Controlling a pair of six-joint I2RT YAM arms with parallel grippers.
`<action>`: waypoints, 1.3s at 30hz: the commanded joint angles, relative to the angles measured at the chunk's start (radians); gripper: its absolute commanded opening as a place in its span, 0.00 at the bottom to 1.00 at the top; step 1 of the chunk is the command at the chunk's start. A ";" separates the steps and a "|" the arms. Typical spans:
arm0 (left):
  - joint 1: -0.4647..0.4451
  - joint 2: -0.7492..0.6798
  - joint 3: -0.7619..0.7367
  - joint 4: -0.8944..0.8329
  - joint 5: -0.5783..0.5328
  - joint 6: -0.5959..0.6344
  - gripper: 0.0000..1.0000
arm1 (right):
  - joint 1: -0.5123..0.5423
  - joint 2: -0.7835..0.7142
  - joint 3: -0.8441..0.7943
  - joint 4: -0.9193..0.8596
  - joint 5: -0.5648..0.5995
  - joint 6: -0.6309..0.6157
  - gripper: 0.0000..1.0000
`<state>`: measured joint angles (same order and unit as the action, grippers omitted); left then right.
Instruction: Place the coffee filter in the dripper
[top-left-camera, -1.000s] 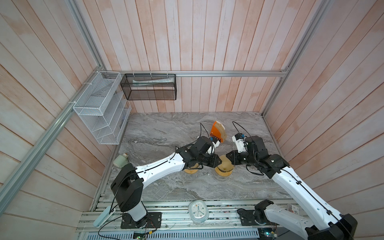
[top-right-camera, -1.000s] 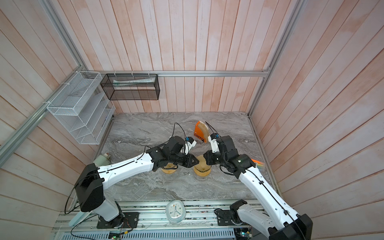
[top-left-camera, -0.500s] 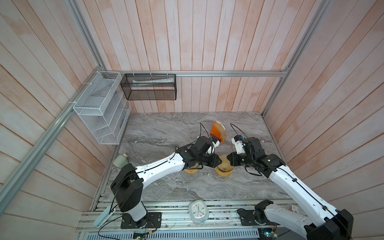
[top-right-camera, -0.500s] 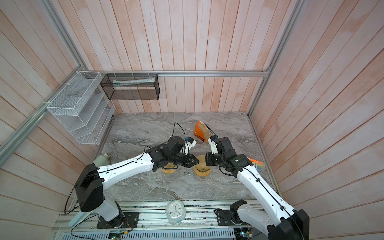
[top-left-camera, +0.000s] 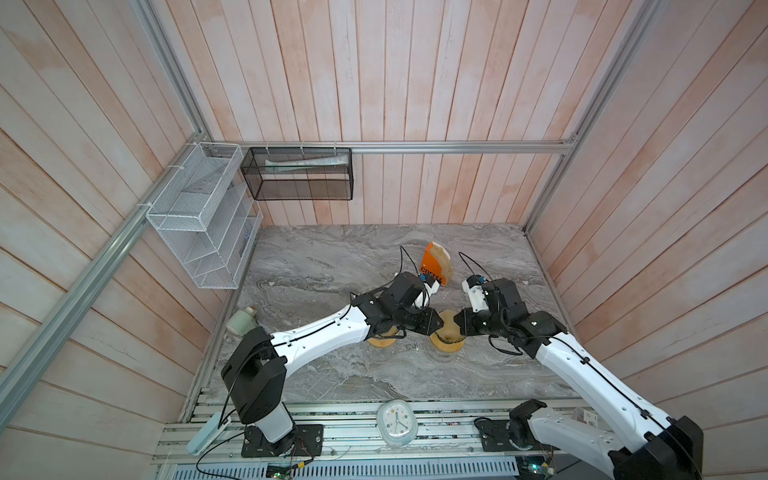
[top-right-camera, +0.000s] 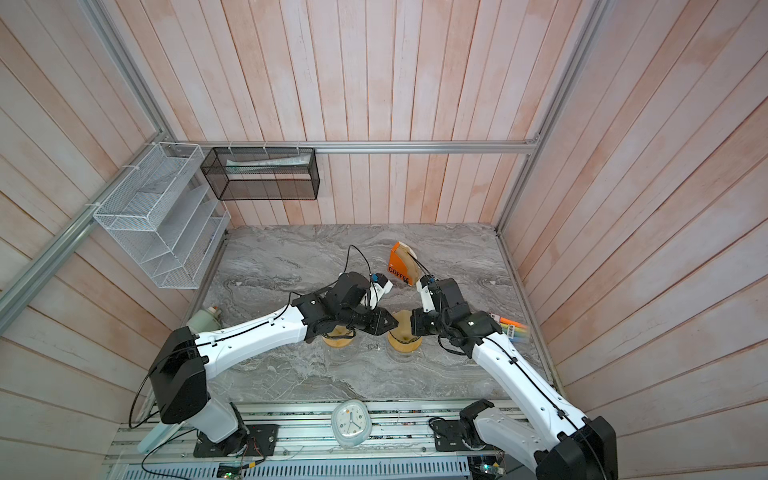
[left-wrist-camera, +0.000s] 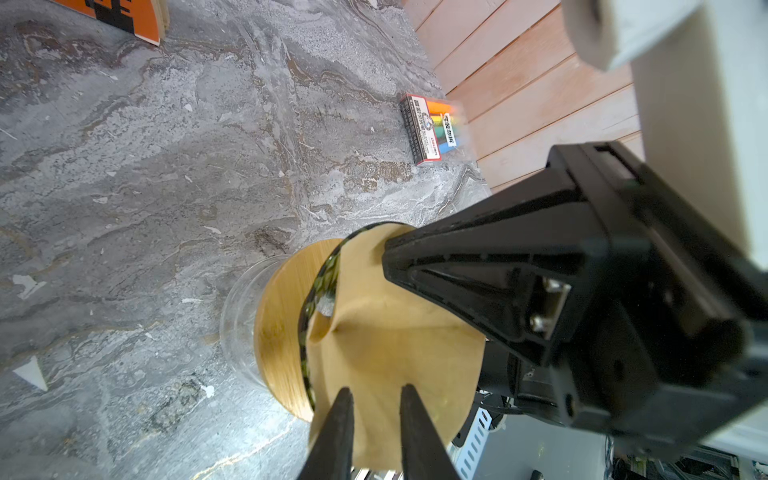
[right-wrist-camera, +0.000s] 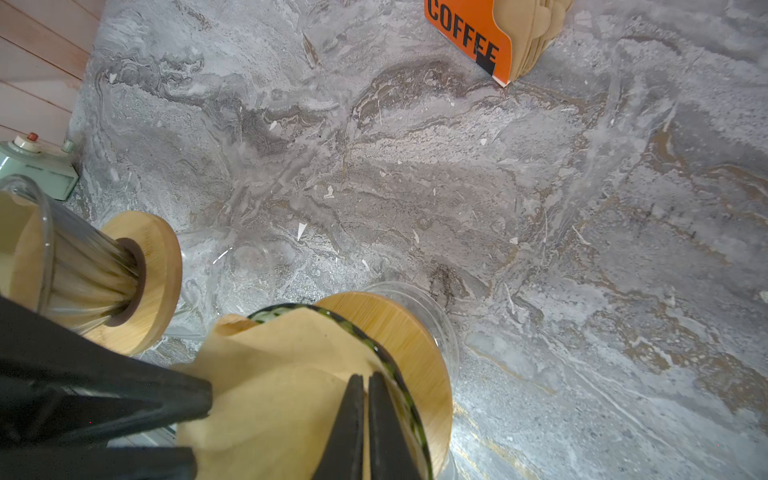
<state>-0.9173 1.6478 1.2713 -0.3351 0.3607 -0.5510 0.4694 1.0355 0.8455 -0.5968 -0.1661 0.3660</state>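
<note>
Brown paper, soft and creased into a cone, the filter (left-wrist-camera: 395, 353) sits in the dripper (left-wrist-camera: 323, 282). Its upper edge stands above the patterned dark green glass rim, and there is a dimple in its wall near that rim. The dripper rests on a round, fine-grained bamboo collar over a clear glass carafe (left-wrist-camera: 235, 324). The right gripper (right-wrist-camera: 366, 376), black and wedge-shaped, has its jaws pressed together on the filter's wall just inside the dripper's rim. The left gripper (left-wrist-camera: 374, 390) meets the dripper from the opposite side, its jaws a little apart with paper showing between them; whether it grips any paper I cannot tell. Both arms crowd in over the dripper, leaving little room above it. Just beside the dripper, on the left arm's side, stands a second dripper (right-wrist-camera: 83, 266) of ribbed clear glass on a similar wooden collar, with paper inside. Beyond the dripper, toward the back wall, an orange box (top-left-camera: 434, 264) lettered COFFEE holds a stack of filters, with open table between. The table (top-left-camera: 332, 257) is grey veined stone flecked with small white chips. A marker pack (left-wrist-camera: 430, 129) lies by the wall on the dripper's right-arm side. Pale pink planks (top-left-camera: 415, 83) wall the room.
</note>
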 joint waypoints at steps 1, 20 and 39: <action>0.004 -0.008 -0.009 0.016 -0.012 -0.006 0.24 | -0.004 -0.021 -0.015 0.022 -0.002 -0.001 0.08; 0.005 -0.023 0.012 0.013 -0.016 -0.003 0.24 | -0.005 -0.079 0.091 -0.108 0.027 0.002 0.17; 0.005 -0.025 0.010 0.010 -0.016 -0.002 0.24 | -0.007 -0.099 0.051 -0.157 0.102 -0.007 0.06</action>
<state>-0.9173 1.6398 1.2713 -0.3355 0.3580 -0.5541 0.4656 0.9463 0.9134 -0.7368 -0.0719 0.3660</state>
